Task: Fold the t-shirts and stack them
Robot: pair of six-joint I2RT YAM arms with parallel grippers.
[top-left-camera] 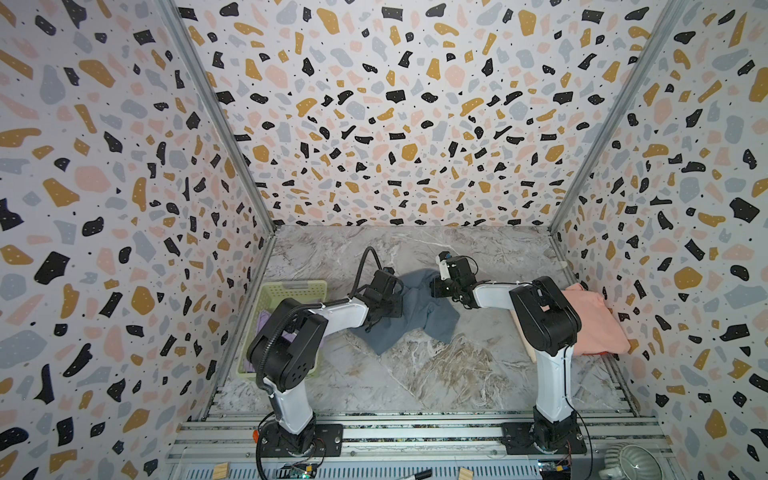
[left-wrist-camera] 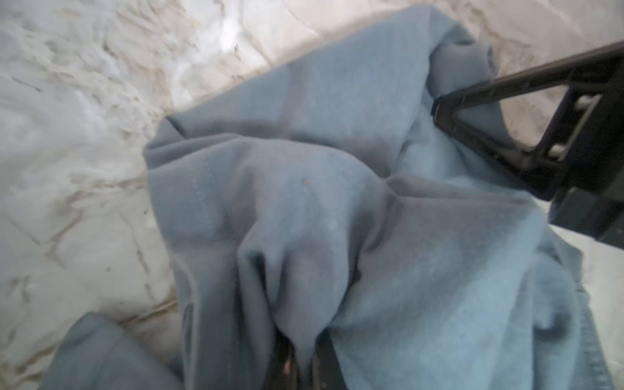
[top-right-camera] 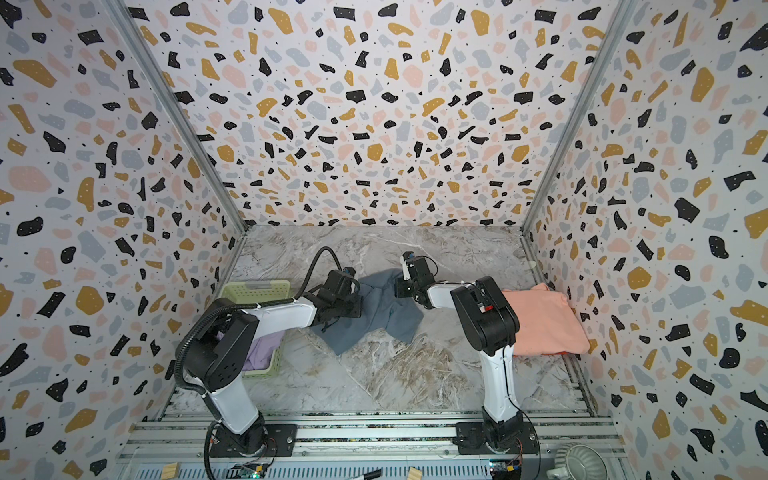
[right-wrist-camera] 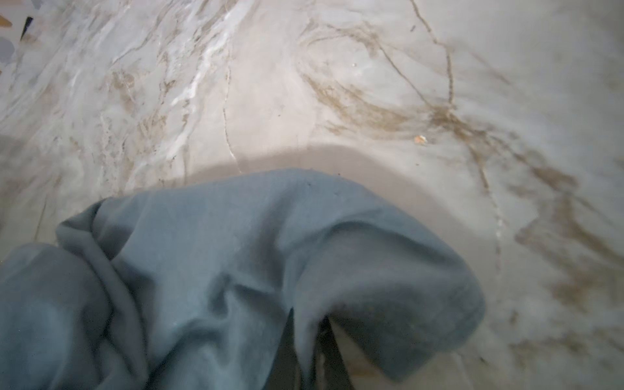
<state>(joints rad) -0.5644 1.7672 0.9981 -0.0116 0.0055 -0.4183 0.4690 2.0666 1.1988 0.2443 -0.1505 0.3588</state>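
Two grippers pinch the slate blue-grey t-shirt (top-left-camera: 415, 309) crumpled on the marble table (top-left-camera: 457, 374): the left gripper (left-wrist-camera: 304, 366) is clamped on a ridge of cloth between its fingers (left-wrist-camera: 326, 368), the right gripper (right-wrist-camera: 309, 351) on a fold at the shirt's far side. Only the top views show the folded salmon pink t-shirt (top-left-camera: 594, 320) at the table's right edge and a lilac t-shirt (top-right-camera: 266, 353) in the green basket (top-right-camera: 253, 289).

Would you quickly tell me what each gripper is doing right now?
Left gripper: shut on the blue-grey t-shirt.
Right gripper: shut on the same t-shirt.
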